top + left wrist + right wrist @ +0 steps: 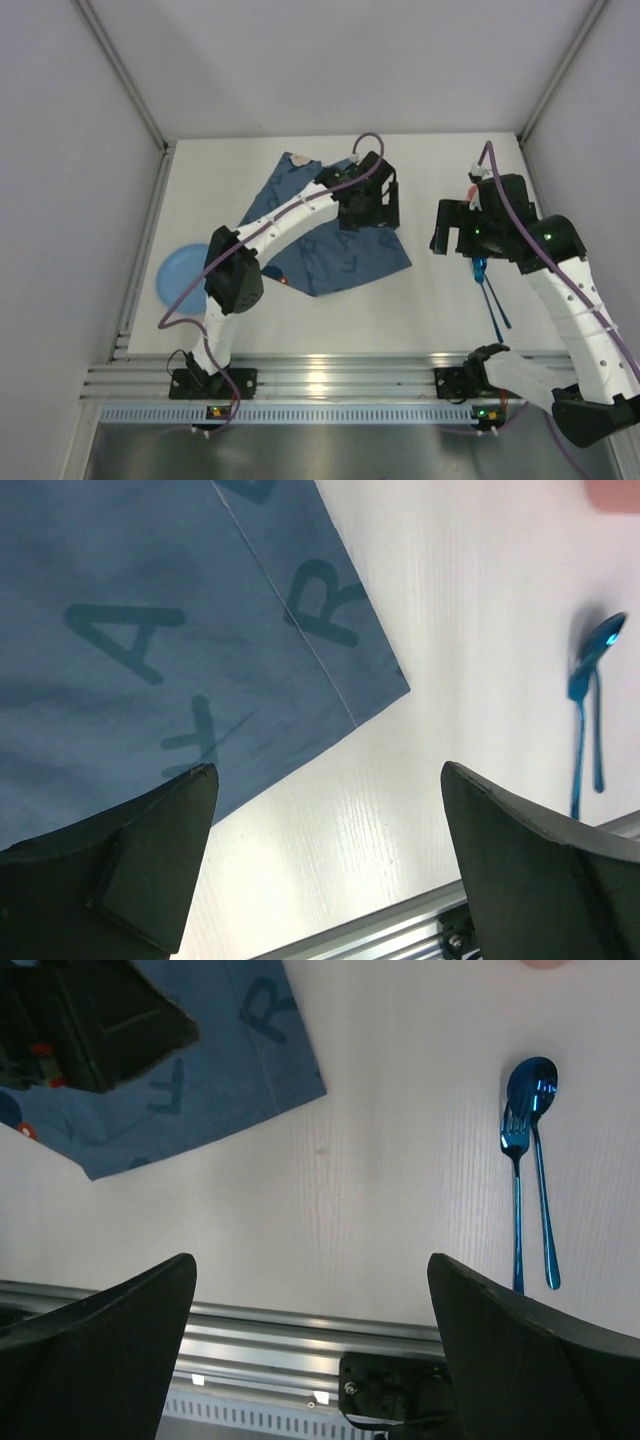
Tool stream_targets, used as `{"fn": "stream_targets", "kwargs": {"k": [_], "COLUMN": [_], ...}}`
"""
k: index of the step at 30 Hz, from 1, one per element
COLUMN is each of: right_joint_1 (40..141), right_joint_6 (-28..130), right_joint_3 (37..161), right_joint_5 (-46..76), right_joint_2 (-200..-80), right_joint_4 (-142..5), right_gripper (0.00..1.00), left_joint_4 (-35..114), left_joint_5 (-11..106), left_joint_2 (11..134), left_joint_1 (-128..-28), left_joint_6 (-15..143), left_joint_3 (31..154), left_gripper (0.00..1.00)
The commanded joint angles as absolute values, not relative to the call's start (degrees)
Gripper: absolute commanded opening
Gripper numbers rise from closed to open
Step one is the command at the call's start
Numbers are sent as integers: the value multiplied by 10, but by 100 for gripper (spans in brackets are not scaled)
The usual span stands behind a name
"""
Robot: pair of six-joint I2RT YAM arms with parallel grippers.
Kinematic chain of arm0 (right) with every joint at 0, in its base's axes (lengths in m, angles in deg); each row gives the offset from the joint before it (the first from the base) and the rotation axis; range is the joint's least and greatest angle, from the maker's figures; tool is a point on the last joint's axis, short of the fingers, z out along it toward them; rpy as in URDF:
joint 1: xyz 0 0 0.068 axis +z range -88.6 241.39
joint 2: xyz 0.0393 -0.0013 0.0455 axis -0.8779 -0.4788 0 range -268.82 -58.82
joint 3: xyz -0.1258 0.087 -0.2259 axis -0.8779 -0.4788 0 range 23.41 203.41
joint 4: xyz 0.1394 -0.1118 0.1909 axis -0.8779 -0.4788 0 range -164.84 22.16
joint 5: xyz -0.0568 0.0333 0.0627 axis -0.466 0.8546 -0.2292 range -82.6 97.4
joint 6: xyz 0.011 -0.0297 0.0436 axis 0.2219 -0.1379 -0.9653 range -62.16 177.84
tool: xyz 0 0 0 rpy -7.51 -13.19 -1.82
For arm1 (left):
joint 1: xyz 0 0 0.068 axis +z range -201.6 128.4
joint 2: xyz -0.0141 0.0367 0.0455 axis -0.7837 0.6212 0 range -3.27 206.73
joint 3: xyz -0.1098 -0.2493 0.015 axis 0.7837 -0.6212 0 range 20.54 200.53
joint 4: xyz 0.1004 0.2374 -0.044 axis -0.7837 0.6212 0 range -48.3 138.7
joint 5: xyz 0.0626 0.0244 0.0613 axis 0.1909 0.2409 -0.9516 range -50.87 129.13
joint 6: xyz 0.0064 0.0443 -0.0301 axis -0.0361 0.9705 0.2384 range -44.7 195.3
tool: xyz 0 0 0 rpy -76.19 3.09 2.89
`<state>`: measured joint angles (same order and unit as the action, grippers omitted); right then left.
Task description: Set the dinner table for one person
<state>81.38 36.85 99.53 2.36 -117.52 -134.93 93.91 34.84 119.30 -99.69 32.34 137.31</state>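
**Operator:** What do I have from above?

**Spotter:** The dinner table fills the middle of the frame, under both of your arms. The blue mat lies at the centre. The blue plate is at the lower left, partly hidden by your left arm. Your left gripper hangs over the upper part of the mat. The blue cutlery lies at the right, just below your right gripper.

**Operator:** And the left wrist?

**Spotter:** Your left fingers stand wide apart and hold nothing. The mat's corner is beneath them, and the cutlery is well apart, at the right edge.

**Operator:** The right wrist?

**Spotter:** This gripper is also wide open and empty, over bare table. The spoon and the fork lie close together at the right of the frame. Their long axis runs from top to bottom, with the heads up. I judge your right arm is the nearer one for them. You would need the jaws set across the handles.
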Motion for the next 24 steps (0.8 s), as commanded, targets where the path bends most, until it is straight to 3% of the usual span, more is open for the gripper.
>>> {"fn": "stream_targets", "kwargs": {"k": [1,8,12,19,24], "right_joint_1": [808,806,802,760,740], "right_joint_6": [369,373,382,354,336], "right_joint_3": [990,1018,1148,1376,1474], "right_joint_5": [66,242,263,298,288], "right_joint_2": [-1201,-1361,-1504,-1776,-1873], "right_joint_4": [-1336,-1214,-1200,-1203,-1200], "right_gripper": [100,100,100,100,100], "left_joint_4": [912,895,884,845,869], "left_joint_5": [318,293,303,341,406], "left_joint_2": [1066,955,981,1119,1248], "left_joint_1": [-963,-793,-680,-577,-548], "left_joint_6": [302,365,427,483,506], "left_joint_3": [1350,1199,1165,1210,1326], "left_gripper": [98,98,98,97,95]}}
